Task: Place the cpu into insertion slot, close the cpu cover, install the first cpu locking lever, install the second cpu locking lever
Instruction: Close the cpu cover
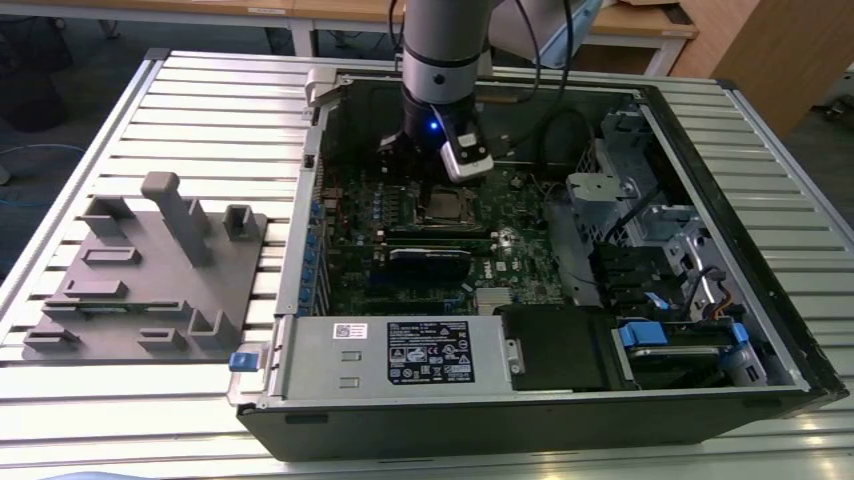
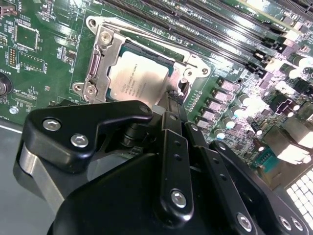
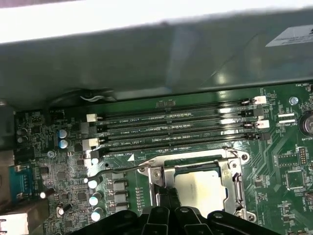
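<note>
The cpu (image 2: 138, 78) lies flat in the insertion slot (image 1: 447, 207), its silver-grey top (image 3: 202, 184) showing through the window. The cpu cover (image 2: 99, 55) lies down around it as a silvery frame (image 3: 238, 186). A thin locking lever rod (image 3: 120, 169) runs out along one side of the socket, also seen as the rod (image 2: 142, 33) in the second wrist view. My gripper (image 2: 174, 104) stands at the socket's edge, fingers (image 3: 168, 199) pressed together, tips touching the frame beside the cpu. In the exterior view the gripper (image 1: 434, 185) hangs just behind the socket.
Long black memory slots (image 3: 176, 129) run beside the socket, with capacitors (image 3: 95, 198) nearby. The case wall (image 3: 146, 54) rises close behind. A drive cage (image 1: 627, 200) and power supply (image 1: 400, 350) crowd the case. A grey fixture plate (image 1: 147, 270) sits on the table at the exterior view's left.
</note>
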Robot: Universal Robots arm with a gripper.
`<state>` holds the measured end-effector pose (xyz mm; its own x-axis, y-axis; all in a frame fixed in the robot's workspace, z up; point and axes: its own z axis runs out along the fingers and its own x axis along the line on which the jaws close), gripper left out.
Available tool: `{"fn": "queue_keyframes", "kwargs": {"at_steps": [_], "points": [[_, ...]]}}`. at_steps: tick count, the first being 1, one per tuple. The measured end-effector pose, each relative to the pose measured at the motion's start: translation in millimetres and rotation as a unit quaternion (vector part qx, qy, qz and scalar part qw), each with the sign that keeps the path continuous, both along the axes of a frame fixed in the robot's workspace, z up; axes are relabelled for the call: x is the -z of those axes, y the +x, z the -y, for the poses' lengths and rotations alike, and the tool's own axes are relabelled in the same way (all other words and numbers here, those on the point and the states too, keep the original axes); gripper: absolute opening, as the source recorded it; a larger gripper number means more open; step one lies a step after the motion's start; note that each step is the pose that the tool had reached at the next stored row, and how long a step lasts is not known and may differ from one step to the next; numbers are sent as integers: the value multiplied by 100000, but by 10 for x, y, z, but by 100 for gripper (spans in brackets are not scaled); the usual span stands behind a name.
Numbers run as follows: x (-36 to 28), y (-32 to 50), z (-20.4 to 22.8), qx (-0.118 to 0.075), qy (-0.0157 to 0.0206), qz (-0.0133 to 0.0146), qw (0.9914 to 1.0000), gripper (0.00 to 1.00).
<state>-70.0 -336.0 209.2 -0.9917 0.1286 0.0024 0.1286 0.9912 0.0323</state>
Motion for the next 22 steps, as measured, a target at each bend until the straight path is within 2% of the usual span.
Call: {"fn": "queue_keyframes", "kwargs": {"at_steps": [22], "points": [[74, -10, 1, 0, -6, 67, 100000, 10]]}}
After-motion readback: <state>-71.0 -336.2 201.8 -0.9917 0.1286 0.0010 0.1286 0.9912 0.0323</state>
